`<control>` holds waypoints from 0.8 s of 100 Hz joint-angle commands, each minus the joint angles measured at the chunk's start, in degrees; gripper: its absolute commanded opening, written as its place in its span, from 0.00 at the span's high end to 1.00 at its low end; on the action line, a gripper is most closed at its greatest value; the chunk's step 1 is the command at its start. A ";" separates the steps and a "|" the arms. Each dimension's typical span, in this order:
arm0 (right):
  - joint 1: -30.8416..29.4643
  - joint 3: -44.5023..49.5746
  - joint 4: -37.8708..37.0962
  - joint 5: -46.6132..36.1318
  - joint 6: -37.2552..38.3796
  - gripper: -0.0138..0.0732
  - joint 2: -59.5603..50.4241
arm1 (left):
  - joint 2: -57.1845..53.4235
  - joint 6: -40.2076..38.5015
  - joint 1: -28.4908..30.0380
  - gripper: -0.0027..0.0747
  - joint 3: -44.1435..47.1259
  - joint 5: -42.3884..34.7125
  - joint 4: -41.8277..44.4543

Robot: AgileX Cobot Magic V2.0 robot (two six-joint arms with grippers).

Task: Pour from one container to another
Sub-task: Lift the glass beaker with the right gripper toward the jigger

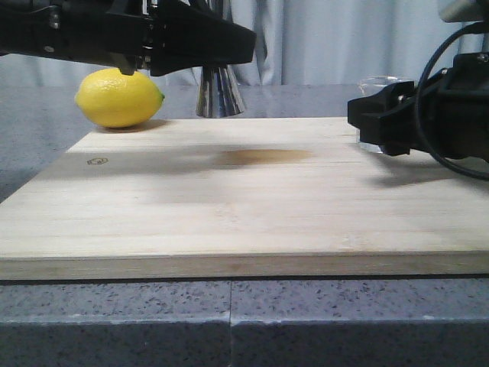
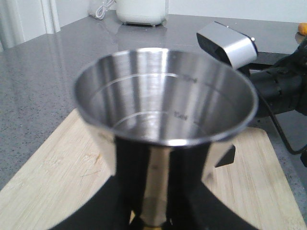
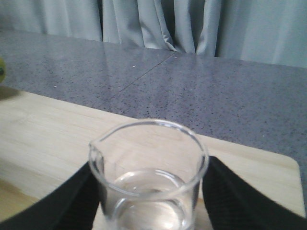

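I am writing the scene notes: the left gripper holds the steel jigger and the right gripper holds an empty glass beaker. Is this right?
Not quite: the glass beaker is not empty. The right wrist view shows clear liquid in its bottom. The rest stands: the left gripper holds the steel jigger, the right gripper the beaker.

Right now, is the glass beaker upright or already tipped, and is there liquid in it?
Upright: the beaker has a level rim between the right gripper's fingers, and clear liquid sits low inside.

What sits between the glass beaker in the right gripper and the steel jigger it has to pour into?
Nothing visible. Bare cutting board lies between the beaker and the jigger. The lemon sits at the board's far left corner, beyond the jigger and off that path.
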 commanded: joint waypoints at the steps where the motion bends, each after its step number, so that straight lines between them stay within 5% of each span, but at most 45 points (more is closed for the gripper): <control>1: 0.14 -1.32 0.11 -4.09 -0.43 0.36 -1.60 | -2.73 -0.56 -0.63 0.89 -1.64 5.46 -4.33; 29: 0.14 -1.32 0.11 -3.67 -0.43 0.37 -1.60 | -2.73 -0.56 -0.63 0.89 -1.64 5.46 -4.33; 57: 0.14 -1.32 0.11 -3.67 -0.43 0.53 -1.60 | -2.73 -0.56 -0.63 0.89 -1.64 5.46 -4.33; 80: 0.14 -1.32 0.11 -3.87 -0.43 0.55 -1.60 | -2.73 -0.56 -0.63 0.89 -1.64 5.46 -4.33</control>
